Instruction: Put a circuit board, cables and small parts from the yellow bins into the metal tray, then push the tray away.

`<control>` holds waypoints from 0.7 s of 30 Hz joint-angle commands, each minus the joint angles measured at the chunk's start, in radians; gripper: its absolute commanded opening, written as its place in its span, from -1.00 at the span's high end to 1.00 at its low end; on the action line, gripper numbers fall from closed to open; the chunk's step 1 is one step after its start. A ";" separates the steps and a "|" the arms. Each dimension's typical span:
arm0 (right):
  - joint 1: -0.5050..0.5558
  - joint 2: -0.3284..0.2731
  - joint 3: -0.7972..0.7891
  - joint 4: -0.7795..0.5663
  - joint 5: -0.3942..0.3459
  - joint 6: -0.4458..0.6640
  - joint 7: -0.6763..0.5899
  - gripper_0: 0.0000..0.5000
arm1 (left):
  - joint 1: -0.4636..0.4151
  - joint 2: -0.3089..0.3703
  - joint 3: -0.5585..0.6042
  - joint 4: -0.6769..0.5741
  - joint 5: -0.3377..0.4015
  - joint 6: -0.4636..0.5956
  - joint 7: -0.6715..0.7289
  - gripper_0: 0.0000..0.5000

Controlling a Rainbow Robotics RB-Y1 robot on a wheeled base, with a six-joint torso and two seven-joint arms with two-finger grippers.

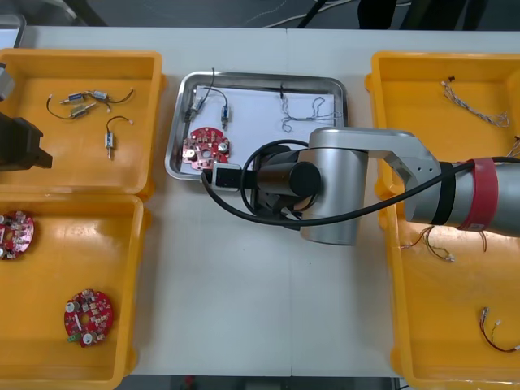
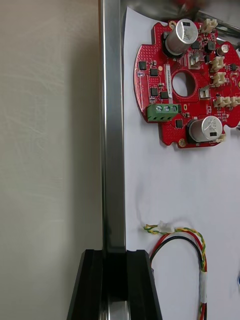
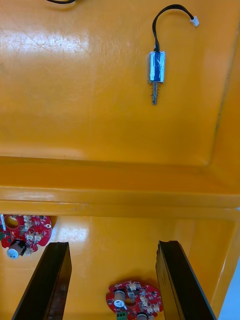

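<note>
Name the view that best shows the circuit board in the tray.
Right wrist view: the circuit board is near, components distinct. Front view: small, in a corner of the tray. Left wrist view: yellow bins instead.

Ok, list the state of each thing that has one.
Tray: loaded, on the table, near rim gripped.
Right pincer: shut on the tray's rim.
Left pincer: open, empty, above the left bins.
Board in tray: flat, parts side up.
</note>
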 commanded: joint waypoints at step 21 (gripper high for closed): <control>-0.087 -0.028 -0.004 0.158 0.066 -0.197 0.108 1.00 | 0.013 0.048 0.029 -0.026 -0.008 0.007 -0.097 -1.00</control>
